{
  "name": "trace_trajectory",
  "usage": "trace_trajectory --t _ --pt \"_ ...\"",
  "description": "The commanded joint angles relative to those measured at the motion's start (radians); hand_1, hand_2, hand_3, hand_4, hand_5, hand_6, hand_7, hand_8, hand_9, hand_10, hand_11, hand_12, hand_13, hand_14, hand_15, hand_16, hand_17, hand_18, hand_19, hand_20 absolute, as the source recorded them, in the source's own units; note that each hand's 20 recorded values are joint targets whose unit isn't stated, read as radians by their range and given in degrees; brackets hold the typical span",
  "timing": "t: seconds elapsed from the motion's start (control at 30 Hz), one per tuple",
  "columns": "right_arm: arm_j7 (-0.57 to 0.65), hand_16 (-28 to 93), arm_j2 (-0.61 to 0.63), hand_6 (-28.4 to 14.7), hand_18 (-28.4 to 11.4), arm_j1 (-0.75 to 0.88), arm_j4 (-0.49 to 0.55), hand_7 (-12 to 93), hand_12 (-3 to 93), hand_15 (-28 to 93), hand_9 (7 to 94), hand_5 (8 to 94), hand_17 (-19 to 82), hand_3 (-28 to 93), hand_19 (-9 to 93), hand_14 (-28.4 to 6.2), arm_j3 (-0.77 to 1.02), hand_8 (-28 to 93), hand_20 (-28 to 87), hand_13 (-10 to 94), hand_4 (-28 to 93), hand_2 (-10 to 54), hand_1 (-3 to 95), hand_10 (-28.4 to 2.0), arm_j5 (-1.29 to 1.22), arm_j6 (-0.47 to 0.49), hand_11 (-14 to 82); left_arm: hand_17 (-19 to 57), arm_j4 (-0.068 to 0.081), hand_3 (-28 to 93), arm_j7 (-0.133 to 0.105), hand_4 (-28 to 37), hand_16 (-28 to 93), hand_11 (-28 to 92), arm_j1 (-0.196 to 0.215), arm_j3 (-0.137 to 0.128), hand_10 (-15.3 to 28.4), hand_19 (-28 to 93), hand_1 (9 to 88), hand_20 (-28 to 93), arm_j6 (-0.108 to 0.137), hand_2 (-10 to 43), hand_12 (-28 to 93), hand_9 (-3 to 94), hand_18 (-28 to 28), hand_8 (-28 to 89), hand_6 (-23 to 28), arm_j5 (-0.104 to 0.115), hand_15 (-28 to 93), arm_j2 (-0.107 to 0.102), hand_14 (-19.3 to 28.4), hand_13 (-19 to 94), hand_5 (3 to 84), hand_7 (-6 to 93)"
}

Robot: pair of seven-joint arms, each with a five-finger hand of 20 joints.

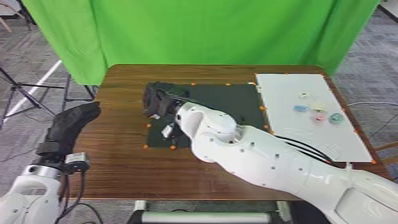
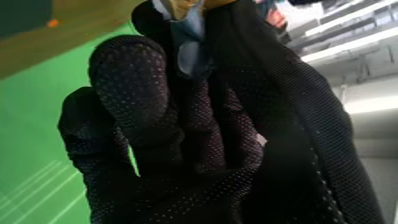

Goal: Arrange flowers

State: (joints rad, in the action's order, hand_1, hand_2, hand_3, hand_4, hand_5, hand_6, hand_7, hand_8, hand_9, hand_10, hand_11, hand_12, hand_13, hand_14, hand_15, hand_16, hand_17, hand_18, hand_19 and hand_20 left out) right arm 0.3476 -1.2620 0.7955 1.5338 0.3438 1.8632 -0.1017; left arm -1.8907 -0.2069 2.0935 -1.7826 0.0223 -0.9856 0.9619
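Note:
In the head view my right hand (image 1: 163,100) is over the far left corner of the dark mat (image 1: 226,97). The right wrist view shows this hand (image 2: 209,145) pinching a blue-grey, petal-like flower piece (image 2: 188,42) between thumb and fingers; the glove hides part of it, and tan material lies against it. Several small flowers lie apart on the white sheet (image 1: 293,130) at the right: a blue one (image 1: 300,108), a pink one (image 1: 319,117), a green one (image 1: 336,118) and a pale one (image 1: 304,95). My left hand (image 1: 75,120) has relaxed, half-bent fingers beside the table's left edge.
The brown table (image 1: 120,172) carries the mat and the sheet, with small orange marks around them. My right arm (image 1: 258,155) crosses over the near right part of the mat and the sheet's near end. A green curtain (image 1: 213,30) hangs behind the table.

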Motion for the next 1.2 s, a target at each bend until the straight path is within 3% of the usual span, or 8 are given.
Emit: trace_trajectory --t 0.03,0.6,1.2 --pt "-0.002 38 0.003 -1.5 -21.8 0.002 -0.026 21 43.7 56 83.5 77.7 38 55 77 -8.6 -0.043 13 63 76 -15 -9.5 63.2 -11.2 0.025 0.016 8.2 3.4 0.008 62 0.018 -23.2 0 17 -0.023 0.010 14.8 5 24.6 12 -0.038 -3.8 11 40.7 8.4 -6 5.8 0.003 12 0.002 16.3 30 44.1 14.4" --pt "0.009 38 0.008 -0.1 -21.3 -0.015 -0.074 23 39.5 55 81.1 75.2 36 56 75 -9.3 -0.098 10 63 74 -15 -9.5 62.2 -11.9 0.055 -0.035 5.2 2.5 0.014 62 0.033 -22.7 0 16 -0.038 0.017 14.5 6 24.7 12 -0.065 -4.3 11 39.8 9.4 -6 5.7 -0.004 12 0.000 16.3 30 43.6 14.4" --pt "0.020 37 0.027 -0.3 -21.1 -0.029 -0.062 23 30.6 55 70.9 67.2 33 57 72 -11.0 -0.091 10 63 69 -15 -9.5 57.4 -13.0 0.050 0.049 12.7 2.3 0.016 61 0.028 -21.2 1 16 -0.047 0.016 14.5 5 26.0 12 -0.075 -5.1 12 39.4 9.4 -6 5.7 -0.008 11 0.001 16.2 30 43.2 14.2"
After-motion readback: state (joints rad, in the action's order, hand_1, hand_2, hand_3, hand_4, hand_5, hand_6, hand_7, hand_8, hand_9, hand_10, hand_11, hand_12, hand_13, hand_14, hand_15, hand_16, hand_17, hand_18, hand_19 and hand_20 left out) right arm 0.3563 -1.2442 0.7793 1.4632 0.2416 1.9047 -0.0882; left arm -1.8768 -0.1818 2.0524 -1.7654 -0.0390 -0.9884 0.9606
